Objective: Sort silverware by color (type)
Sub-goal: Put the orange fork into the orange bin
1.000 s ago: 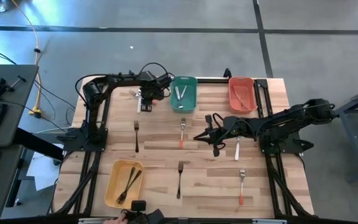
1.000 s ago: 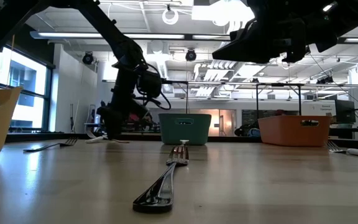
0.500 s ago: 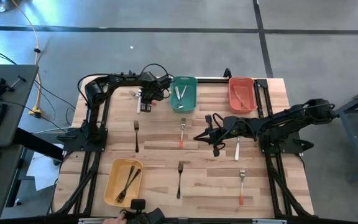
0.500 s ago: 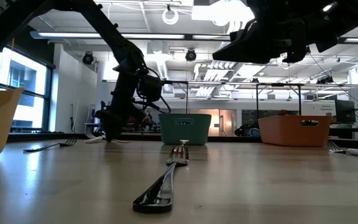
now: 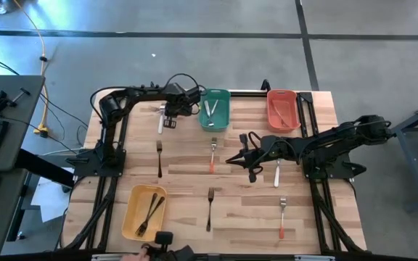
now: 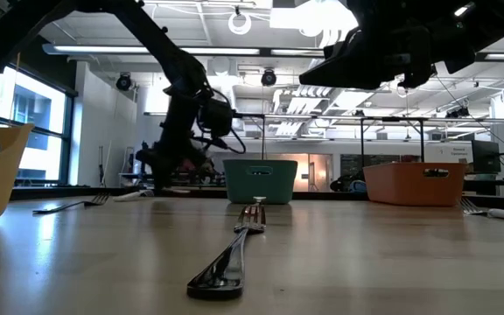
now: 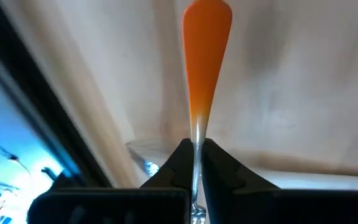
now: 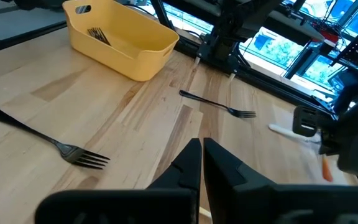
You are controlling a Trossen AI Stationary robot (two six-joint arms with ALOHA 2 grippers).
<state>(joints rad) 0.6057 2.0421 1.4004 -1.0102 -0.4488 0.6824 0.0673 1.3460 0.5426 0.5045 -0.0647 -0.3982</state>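
At the far left of the wooden table (image 5: 252, 210), the left gripper (image 7: 195, 163) has just closed from partly open and is now clamped on the thin metal neck of a red-handled fork (image 7: 205, 62), beside the green plastic bin (image 5: 214, 109). That fork is secured, so I judge lifting it toward the far-right red plastic bin (image 5: 282, 109) comes next. The right gripper (image 8: 200, 163) hovers mid-table, fingers together and empty.
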